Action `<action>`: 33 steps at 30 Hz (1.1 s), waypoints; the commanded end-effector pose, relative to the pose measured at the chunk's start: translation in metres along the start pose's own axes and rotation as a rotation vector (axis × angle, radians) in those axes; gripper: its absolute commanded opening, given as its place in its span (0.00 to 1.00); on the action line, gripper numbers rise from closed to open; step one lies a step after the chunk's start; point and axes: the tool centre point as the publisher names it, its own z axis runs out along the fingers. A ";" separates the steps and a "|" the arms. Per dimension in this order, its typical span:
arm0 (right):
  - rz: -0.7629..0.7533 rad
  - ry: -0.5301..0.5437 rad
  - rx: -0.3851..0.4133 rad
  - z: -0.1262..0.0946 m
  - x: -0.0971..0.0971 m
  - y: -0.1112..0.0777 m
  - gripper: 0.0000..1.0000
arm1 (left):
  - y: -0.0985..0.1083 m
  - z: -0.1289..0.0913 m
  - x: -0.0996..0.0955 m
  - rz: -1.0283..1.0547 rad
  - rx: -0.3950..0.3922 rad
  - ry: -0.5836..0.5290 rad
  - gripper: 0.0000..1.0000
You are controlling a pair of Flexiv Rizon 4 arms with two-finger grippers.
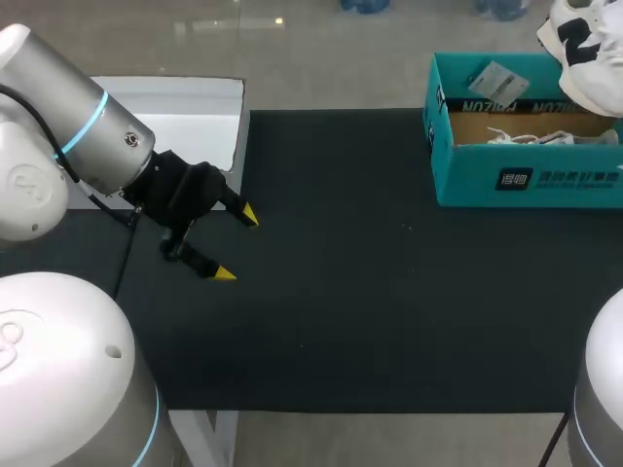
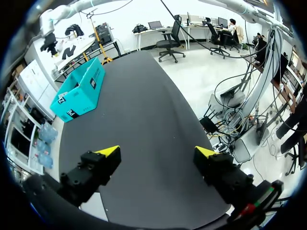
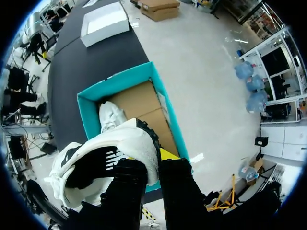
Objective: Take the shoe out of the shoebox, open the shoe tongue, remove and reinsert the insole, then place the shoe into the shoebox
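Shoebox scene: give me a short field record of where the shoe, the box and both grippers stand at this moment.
shoe: white with black panels, lifted above the box, gripped at the heel collar
shoebox: teal, open, at the far right of the black mat
second shoe: white, lying inside the shoebox
right gripper: shut on the shoe
left gripper: open, empty, over the mat
white box: at the table's far left
stage: shoe out of the box, tongue and insole steps not yet done

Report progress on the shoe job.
Done: the shoe is out of the shoebox, held above it. In hand: the right gripper grips it; the left gripper hangs open. Left: probably tongue, insole and reboxing; the pictures cannot confirm.
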 end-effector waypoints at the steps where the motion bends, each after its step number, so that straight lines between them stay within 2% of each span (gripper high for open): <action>1: 0.217 -0.183 -0.001 -0.009 0.017 0.007 0.00 | 0.000 0.001 0.000 0.000 -0.003 0.001 1.00; 2: 0.267 -0.207 -0.009 -0.009 0.018 0.010 0.00 | 0.000 0.001 0.000 0.000 -0.003 0.001 1.00; 6: 0.476 -0.244 0.077 -0.008 0.019 0.023 0.00 | 0.000 0.001 0.000 0.000 -0.003 0.001 1.00; 8: 0.573 -0.257 0.096 -0.005 0.020 0.032 0.00 | 0.000 0.001 0.000 0.000 -0.003 0.001 1.00; 10: 0.643 -0.251 0.153 -0.002 0.019 0.037 0.00 | 0.000 0.001 0.000 0.000 -0.003 0.001 1.00; 14: 0.814 -0.232 0.197 0.001 0.019 0.034 0.00 | 0.000 0.001 0.000 0.000 -0.003 0.001 1.00; 15: 0.856 -0.232 0.172 0.002 0.020 0.032 0.00 | 0.000 0.001 0.000 0.000 -0.003 0.001 1.00; 17: 0.935 -0.191 0.192 0.005 0.023 0.024 0.00 | 0.000 0.001 0.000 0.000 -0.003 0.001 1.00; 18: 0.964 -0.205 0.158 0.004 0.024 0.022 0.00 | 0.000 0.001 0.000 0.000 -0.003 0.001 1.00; 19: 0.994 -0.212 0.171 0.002 0.027 0.021 0.00 | 0.000 0.001 0.000 0.000 -0.003 0.001 1.00; 33: 0.994 -0.212 0.171 0.002 0.027 0.021 0.00 | 0.000 0.001 0.000 0.000 -0.003 0.001 1.00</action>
